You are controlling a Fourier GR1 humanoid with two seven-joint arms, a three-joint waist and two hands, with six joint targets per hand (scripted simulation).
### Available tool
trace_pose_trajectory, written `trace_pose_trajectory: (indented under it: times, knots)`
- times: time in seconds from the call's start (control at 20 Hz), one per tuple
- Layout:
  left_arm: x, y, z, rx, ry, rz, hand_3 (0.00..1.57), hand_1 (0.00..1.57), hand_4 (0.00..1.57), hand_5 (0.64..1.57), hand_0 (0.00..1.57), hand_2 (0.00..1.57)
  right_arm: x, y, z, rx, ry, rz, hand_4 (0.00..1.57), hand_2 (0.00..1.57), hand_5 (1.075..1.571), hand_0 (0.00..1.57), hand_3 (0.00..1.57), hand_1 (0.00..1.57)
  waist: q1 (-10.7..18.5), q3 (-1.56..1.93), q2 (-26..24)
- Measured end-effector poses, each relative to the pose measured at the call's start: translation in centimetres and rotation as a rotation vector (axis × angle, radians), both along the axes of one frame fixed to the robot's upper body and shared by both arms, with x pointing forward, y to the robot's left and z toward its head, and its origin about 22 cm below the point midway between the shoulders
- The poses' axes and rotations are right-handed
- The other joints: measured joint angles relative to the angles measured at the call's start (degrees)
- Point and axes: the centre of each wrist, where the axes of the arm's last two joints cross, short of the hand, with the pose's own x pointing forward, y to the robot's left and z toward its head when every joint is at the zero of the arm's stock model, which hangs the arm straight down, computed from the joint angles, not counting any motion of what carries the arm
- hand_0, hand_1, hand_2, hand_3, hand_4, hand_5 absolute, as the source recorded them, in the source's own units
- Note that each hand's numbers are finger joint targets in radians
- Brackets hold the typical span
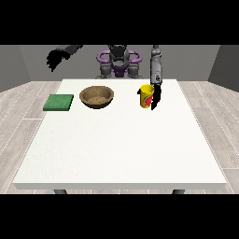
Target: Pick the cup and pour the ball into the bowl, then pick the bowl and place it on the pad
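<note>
A yellow cup (146, 96) with a red mark stands upright on the white table (121, 140), right of centre at the back. The hand at the view's right (156, 98) hangs down just beside the cup's right side, fingers pointing down; whether it touches the cup I cannot tell. The cup's inside, and any ball in it, is hidden. A brown wooden bowl (96, 97) sits left of the cup. A green pad (59, 102) lies flat near the table's left edge. The hand at the view's left (54, 59) is raised above the table's back left corner, fingers hanging relaxed.
The robot's torso (118, 60) stands behind the table's far edge. Grey plank floor surrounds the table. The table's near half is bare white surface.
</note>
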Motion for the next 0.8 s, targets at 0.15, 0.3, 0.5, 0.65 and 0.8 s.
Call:
trace_pose_trajectory:
  times: [0.15, 0.3, 0.5, 0.65, 0.8]
  knots:
    - [-0.2, 0.0, -0.7, 0.079, -0.022, 0.055, 1.57, 1.26, 1.33, 1.483, 1.26, 1.57, -0.1, -0.5, 0.8, 0.002, -0.014, 0.016, 0.64, 0.00, 1.568, 0.00, 0.07, 0.00, -1.6, 0.07, 0.8]
    - [0.2, 0.3, -0.6, 0.127, -0.074, 0.111, 1.57, 1.28, 1.38, 1.449, 1.28, 1.57, 0.1, -1.6, 2.9, -0.006, -0.045, 0.030, 0.64, 0.00, 1.566, 0.00, 0.17, 0.00, -3.1, 0.24, 2.3]
    - [0.6, -0.5, -0.8, 0.187, -0.043, 0.135, 1.57, 1.28, 1.39, 1.436, 1.28, 1.57, -0.1, -3.6, 2.6, -0.001, -0.006, 0.016, 0.64, 0.00, 1.568, 0.00, 0.27, 0.00, -3.0, 0.18, 0.4]
    - [1.0, -2.1, -0.5, 0.271, 0.018, 0.110, 1.57, 1.29, 1.41, 1.446, 1.29, 1.57, 0.1, -5.6, 1.3, 0.008, 0.069, -0.019, 0.64, 0.00, 1.565, 0.00, 0.33, 0.00, -1.1, 0.14, -4.0]
    - [1.9, -3.9, 0.4, 0.404, 0.055, 0.104, 1.57, 1.31, 1.40, 1.502, 1.31, 1.57, 0.2, -6.8, 0.1, 0.017, 0.130, -0.033, 0.64, 0.00, 1.564, 0.00, 0.30, 0.00, -0.3, 0.18, -7.8]
